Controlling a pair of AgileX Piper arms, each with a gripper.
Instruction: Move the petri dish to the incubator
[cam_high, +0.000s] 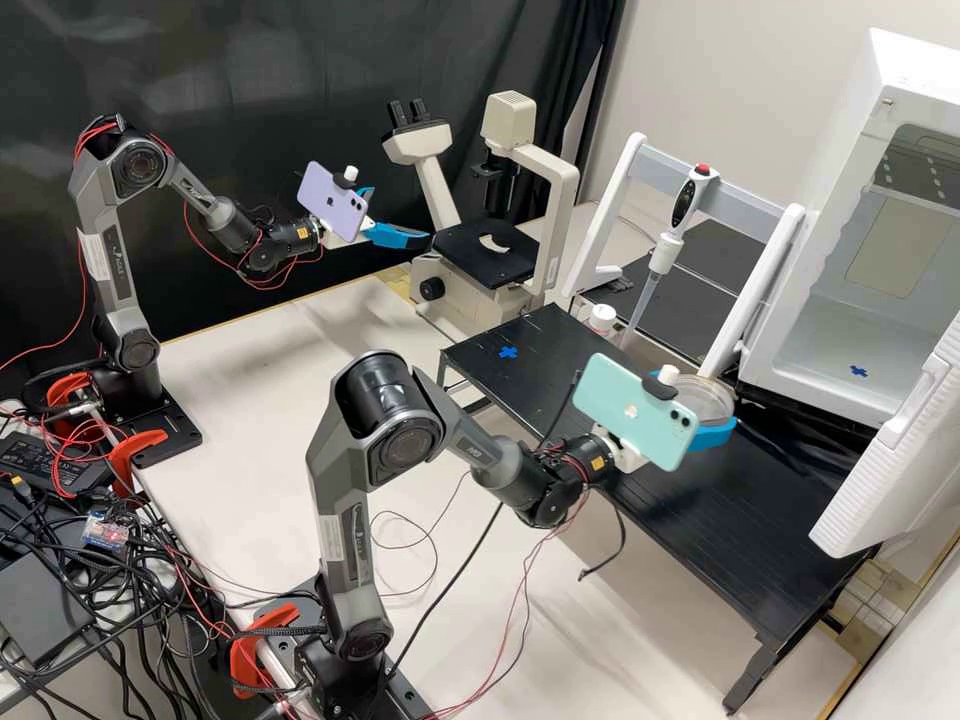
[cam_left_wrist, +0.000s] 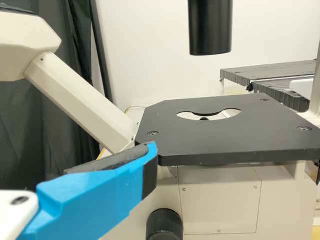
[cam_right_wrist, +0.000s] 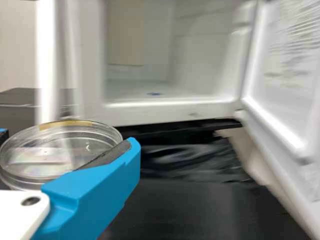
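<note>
A large white incubator is seen with its ribbed white door swung open; below it, a long black slatted platform is spanned by the extended right arm; the beige microscope with a square black stage is faced by the left gripper, whose bright blue fingers are parted around nothing; by the right gripper, the round clear plastic petri dish is clasped, roughly level, above the platform and outside the chamber; a small blue cross is marked on the chamber floor (presumably the spot intended). The carry is judged to be well along, with entry and setting down to be done; if the dish is brought in too low, its rim could be knocked on the white sill; if the approach is swung wide, the door or the side wall could be caught by the wrist; as only the edges are pinched, the smooth plastic could be tilted or slipped by a jolt, and the lid parted from the base; by too early a release, the dish could be dropped.
</note>
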